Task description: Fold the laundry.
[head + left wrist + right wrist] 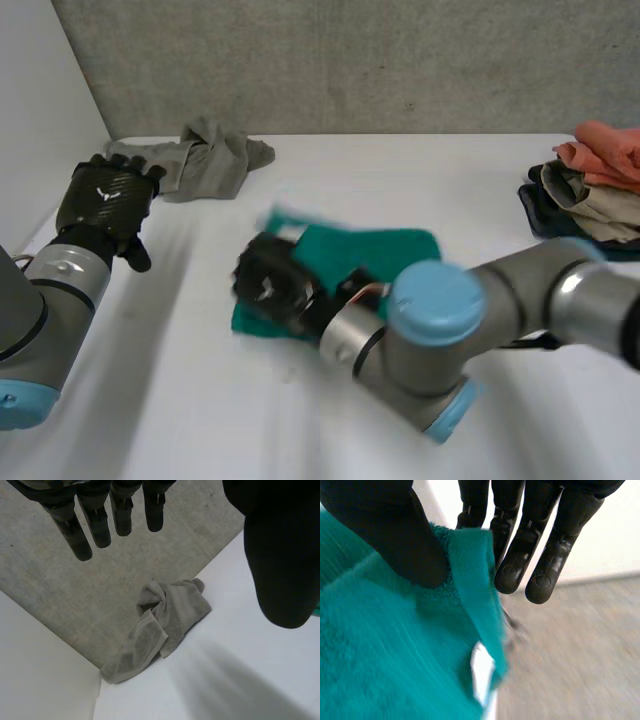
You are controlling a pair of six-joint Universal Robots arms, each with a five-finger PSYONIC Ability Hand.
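Observation:
A teal towel [385, 245] lies in the middle of the white table [180, 400]. My right hand [270, 282] is at the towel's left side, and part of the cloth lies under it. In the right wrist view the thumb [395, 530] pinches an edge of the teal towel [380, 650] against the fingers [520, 555]. The pinched edge is lifted and folded over. My left hand [105, 200] hovers at the table's far left with straight fingers [95, 520] and holds nothing. A crumpled grey towel [205, 160] lies just beyond the left hand's fingertips, near the back wall.
A pile of laundry [600, 185], orange on top of khaki and dark pieces, sits at the table's right edge. The grey towel [160, 625] lies in the table's back left corner, where the concrete wall meets a white side wall.

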